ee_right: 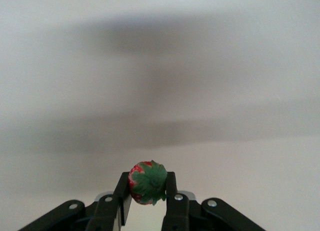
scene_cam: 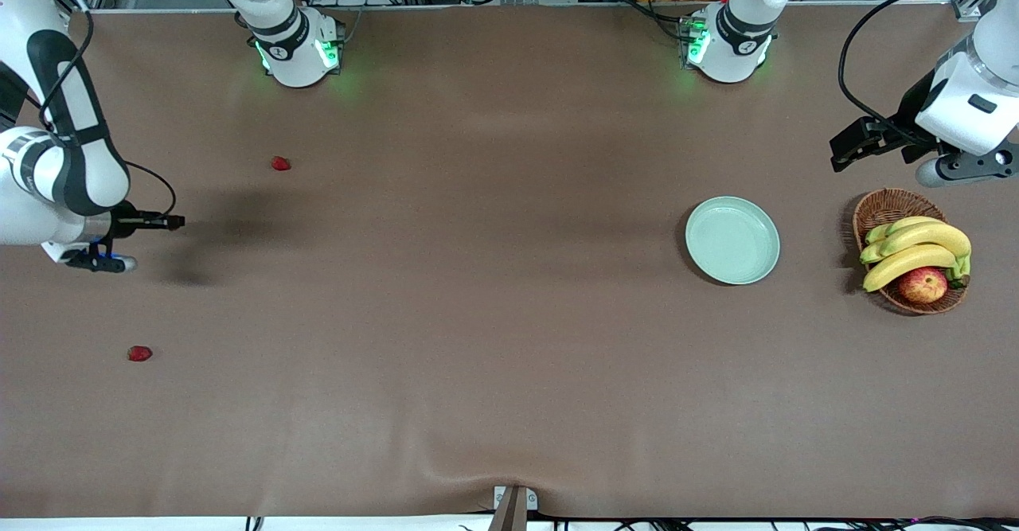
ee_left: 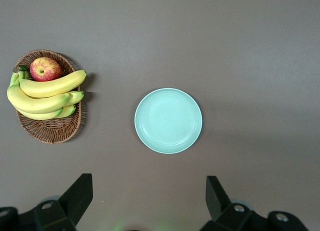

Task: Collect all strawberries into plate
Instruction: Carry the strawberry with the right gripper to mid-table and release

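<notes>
Here the right tool (ee_right: 148, 196) is shown clamped on one strawberry (ee_right: 147, 183), raised above the worktop (scene_cam: 478, 316) at the right arm's end. Two strawberries lie on the worktop there: one (scene_cam: 280, 163) farther from the front camera, one (scene_cam: 139, 353) nearer. The left tool (ee_left: 149, 196) is held with fingers apart, waiting above the empty plate (scene_cam: 732, 240), beside the wicker basket (scene_cam: 884, 208).
</notes>
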`<state>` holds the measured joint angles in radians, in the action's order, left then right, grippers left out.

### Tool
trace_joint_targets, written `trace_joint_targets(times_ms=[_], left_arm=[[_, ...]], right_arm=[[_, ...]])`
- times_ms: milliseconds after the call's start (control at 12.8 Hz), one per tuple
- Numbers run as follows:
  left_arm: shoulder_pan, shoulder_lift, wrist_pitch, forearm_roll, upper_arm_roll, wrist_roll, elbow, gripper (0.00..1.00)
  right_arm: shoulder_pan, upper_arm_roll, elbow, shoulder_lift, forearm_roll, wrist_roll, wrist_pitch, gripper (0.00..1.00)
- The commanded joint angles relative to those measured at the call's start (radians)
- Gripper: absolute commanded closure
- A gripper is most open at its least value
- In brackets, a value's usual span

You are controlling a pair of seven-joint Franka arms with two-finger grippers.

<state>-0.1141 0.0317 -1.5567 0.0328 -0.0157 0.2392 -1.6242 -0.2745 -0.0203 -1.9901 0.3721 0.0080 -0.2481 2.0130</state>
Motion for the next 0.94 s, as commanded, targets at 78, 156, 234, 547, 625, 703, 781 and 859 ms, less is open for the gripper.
trace_joint_targets(times_ms=[78,156,234,547,625,703,781,859], left_arm=[[0.001,0.007,-0.01,0.001,-0.004,0.005,0.0,0.0],[-0.001,0.007,-0.02,0.001,-0.004,0.005,0.0,0.0],[-0.003,0.005,-0.023,0.001,-0.003,0.005,0.0,0.0],[-0.004,-0.007,-0.037,0.001,-0.007,0.008,-0.002,0.0],[-0.003,-0.01,-0.04,0.001,-0.015,0.008,-0.002,0.0],[-0.003,-0.013,-0.048,0.003,-0.017,0.008,-0.002,0.0],[-0.003,-0.018,-0.051,0.003,-0.018,0.015,-0.002,0.0],[-0.004,-0.019,-0.054,0.003,-0.018,0.025,-0.002,0.0]], right_arm=[[0.192,0.04,0.127,0.01,0.068,0.01,-0.017,1.0],[0.263,0.04,0.183,0.024,0.085,0.013,-0.016,1.0],[0.312,0.04,0.236,0.046,0.087,0.013,-0.017,1.0],[0.48,0.042,0.387,0.134,0.093,0.013,-0.013,1.0],[0.524,0.042,0.433,0.165,0.093,0.013,-0.013,1.0],[0.558,0.042,0.464,0.201,0.093,0.013,-0.008,1.0],[0.601,0.043,0.496,0.237,0.101,0.013,0.016,1.0],[0.647,0.043,0.508,0.264,0.122,0.013,0.056,1.0]])
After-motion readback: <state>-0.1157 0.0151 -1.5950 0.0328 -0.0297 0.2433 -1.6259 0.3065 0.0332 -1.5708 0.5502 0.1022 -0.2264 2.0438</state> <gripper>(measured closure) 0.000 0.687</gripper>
